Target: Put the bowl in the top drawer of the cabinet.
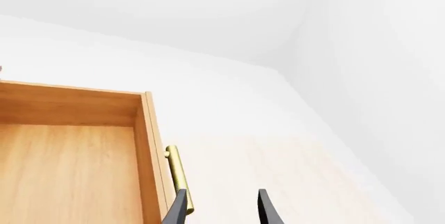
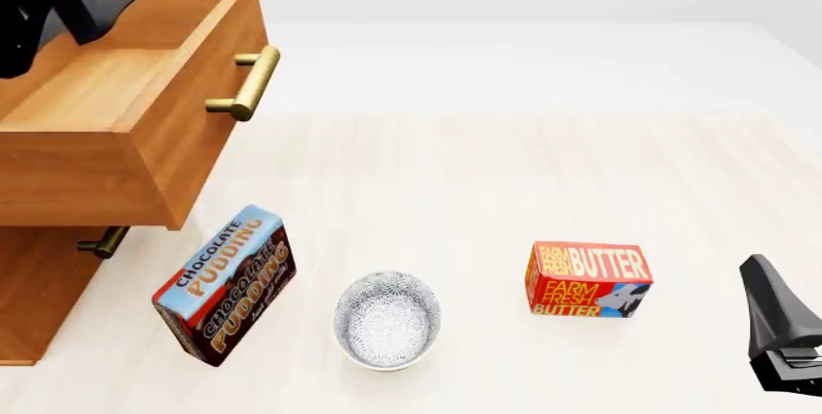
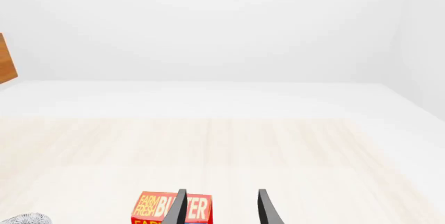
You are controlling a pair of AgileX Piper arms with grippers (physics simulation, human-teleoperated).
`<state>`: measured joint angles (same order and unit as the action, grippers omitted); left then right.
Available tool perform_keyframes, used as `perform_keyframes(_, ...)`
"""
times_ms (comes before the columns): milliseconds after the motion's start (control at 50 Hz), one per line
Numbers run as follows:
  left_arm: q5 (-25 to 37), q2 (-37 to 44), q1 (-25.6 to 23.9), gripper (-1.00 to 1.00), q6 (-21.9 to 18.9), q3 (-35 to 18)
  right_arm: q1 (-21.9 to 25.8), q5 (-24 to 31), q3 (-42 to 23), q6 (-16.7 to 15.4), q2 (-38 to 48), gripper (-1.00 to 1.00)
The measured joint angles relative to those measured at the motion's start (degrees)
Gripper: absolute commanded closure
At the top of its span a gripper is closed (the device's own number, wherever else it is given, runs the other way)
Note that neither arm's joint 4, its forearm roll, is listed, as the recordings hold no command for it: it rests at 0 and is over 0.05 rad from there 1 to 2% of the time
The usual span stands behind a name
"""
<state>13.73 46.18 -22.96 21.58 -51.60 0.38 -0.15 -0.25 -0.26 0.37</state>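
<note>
Matt orange-brown wood cabinet (image 2: 38, 318) — shiny brass handle (image 2: 246, 85), patterned ceramic bowl (image 2: 387, 321), pale wood-grain table (image 2: 540, 173)

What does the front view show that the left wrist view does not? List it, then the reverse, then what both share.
Only the front view shows the bowl, the chocolate pudding box, the butter box, the lower drawer's handle and the right gripper.

Only the left wrist view shows the left gripper's fingers open with nothing between them, close beside the handle.

Both show the top drawer pulled open and empty, its brass handle, the left gripper, and the pale table.
</note>
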Motion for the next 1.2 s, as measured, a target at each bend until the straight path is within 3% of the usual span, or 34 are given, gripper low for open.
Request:
perform_keyframes(620, 4.15, -8.33, -6.25, -1.0, -4.39, 2.95, 0.01, 0.0, 0.0, 0.0, 0.0, -1.0)
perform_keyframes(1200, 3.32, -8.94, -15.41, -1.0, -6.91, 5.06, 0.0, 0.0, 0.0, 0.0, 0.0, -1.0)
